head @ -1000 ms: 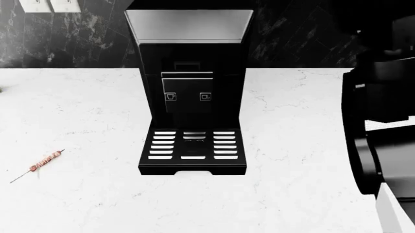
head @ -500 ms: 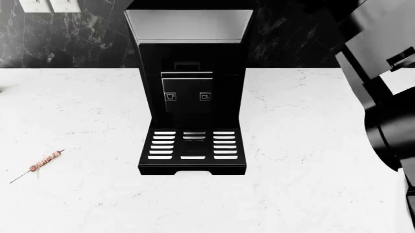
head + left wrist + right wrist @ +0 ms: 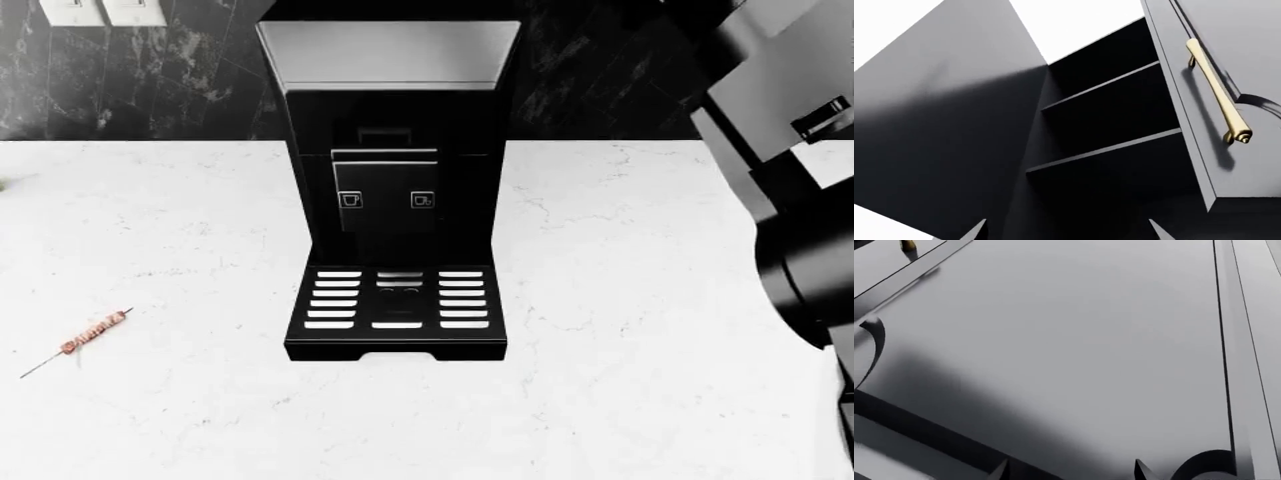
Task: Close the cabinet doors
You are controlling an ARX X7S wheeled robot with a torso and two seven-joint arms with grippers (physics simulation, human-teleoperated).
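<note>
In the left wrist view a black cabinet door (image 3: pixel 1254 60) with a brass bar handle (image 3: pixel 1217 92) stands swung away from the cabinet. Beside it the dark inside and its shelves (image 3: pixel 1111 150) are exposed. A broad flat black panel (image 3: pixel 941 130) flanks the opening on the other side; I cannot tell whether it is a door. My left gripper (image 3: pixel 1066 232) is open and faces the opening, holding nothing. My right gripper (image 3: pixel 1071 472) is open too, very close to a raised door panel (image 3: pixel 1067 340). The tip of a brass handle (image 3: pixel 907 245) shows at the frame's edge. The head view shows no doors.
A black coffee machine (image 3: pixel 394 180) stands on the white marble counter (image 3: pixel 641 350) against a dark stone backsplash. A thin skewer (image 3: pixel 83 338) lies at the counter's left. My right arm (image 3: pixel 787 150) reaches upward at the right edge. Two wall switches (image 3: pixel 104 10) sit at top left.
In the head view my right arm has swung upward along the right edge, then shifted only slightly in the last half second. The counter items have not moved.
</note>
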